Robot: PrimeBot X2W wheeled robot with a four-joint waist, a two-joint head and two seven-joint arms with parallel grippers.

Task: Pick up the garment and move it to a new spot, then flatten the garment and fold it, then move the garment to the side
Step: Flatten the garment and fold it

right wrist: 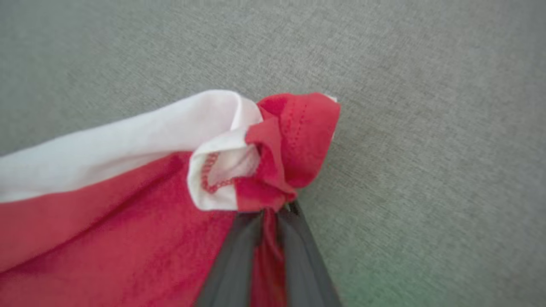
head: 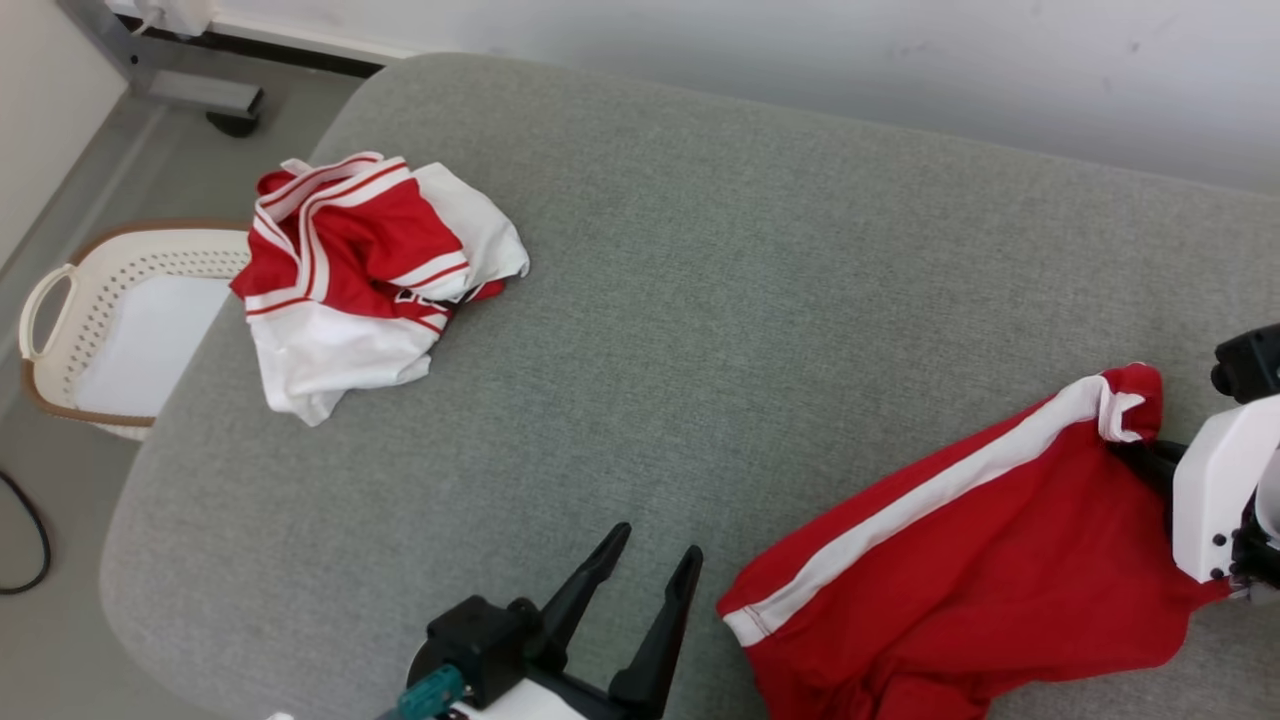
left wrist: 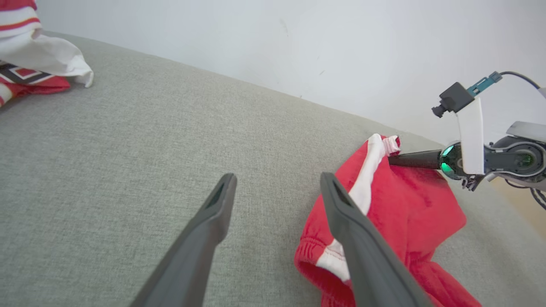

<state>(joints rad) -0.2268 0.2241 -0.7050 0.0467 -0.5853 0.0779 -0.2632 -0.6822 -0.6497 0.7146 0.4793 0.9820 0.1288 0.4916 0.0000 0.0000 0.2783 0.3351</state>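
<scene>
The garment (head: 980, 560) is red with a white side stripe and lies rumpled at the near right of the grey padded surface (head: 750, 250). My right gripper (head: 1132, 450) is shut on its far corner, and the right wrist view shows red cloth (right wrist: 106, 230) bunched between the closed fingers (right wrist: 239, 264) at the gripper (right wrist: 273, 211). My left gripper (head: 656, 545) stands open over bare padding just left of the garment's waistband, holding nothing. In the left wrist view the open left gripper (left wrist: 277, 179) frames mostly bare padding, with the right gripper (left wrist: 391, 160) pinching the garment's corner.
A second red and white garment (head: 360, 270) lies crumpled at the far left of the surface, also visible as a garment heap (left wrist: 34, 55). A white laundry basket (head: 110, 320) sits on the floor to the left, beside a black cable (head: 30, 540). A wall runs behind.
</scene>
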